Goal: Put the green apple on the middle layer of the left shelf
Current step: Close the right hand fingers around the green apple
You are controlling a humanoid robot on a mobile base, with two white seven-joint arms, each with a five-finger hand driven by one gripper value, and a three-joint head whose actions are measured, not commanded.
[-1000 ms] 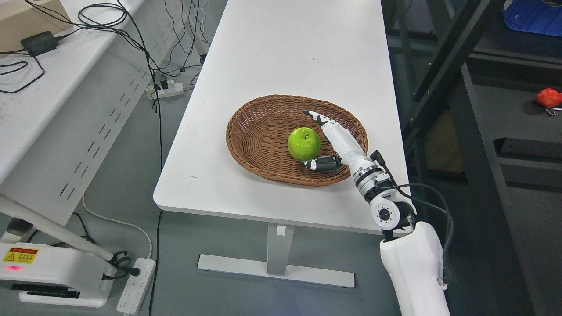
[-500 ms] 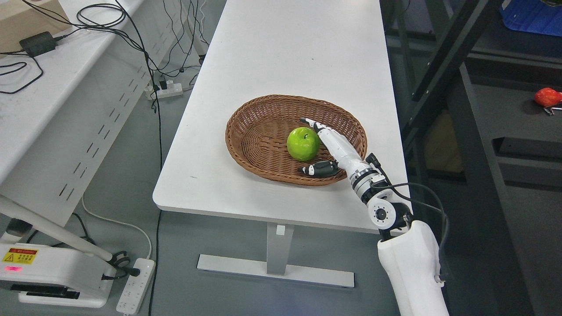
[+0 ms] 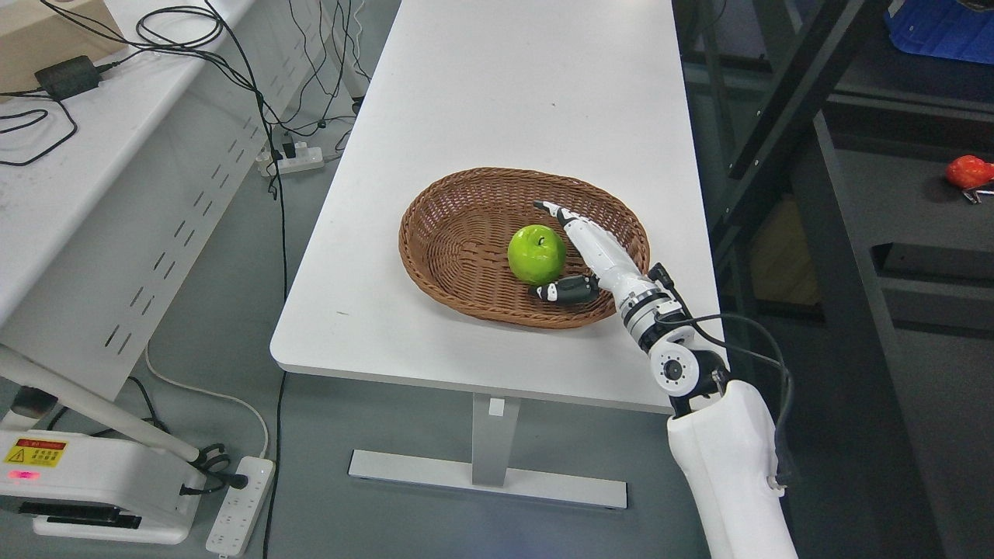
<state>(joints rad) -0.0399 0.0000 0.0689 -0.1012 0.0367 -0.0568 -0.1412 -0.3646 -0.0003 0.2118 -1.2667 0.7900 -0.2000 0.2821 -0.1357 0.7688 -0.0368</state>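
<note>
A shiny green apple (image 3: 536, 254) lies in a brown wicker basket (image 3: 450, 233) on the white table (image 3: 512, 93). My right hand (image 3: 571, 252) reaches into the basket from the lower right, right beside the apple. Its straight fingers (image 3: 578, 229) run along the apple's right side and its dark thumb (image 3: 565, 291) sits just below the fruit. The fingers are spread around the apple, not closed on it. My left arm does not show.
A dark metal shelf frame (image 3: 784, 109) stands to the right of the table, with a red object (image 3: 968, 171) on one layer. Left is a white bench (image 3: 93, 171) with cables; power strips (image 3: 241, 505) lie on the floor.
The hand has edged slightly up and right around the apple; the fingertips sit a little higher than half a second ago. The apple stays put in the basket.
</note>
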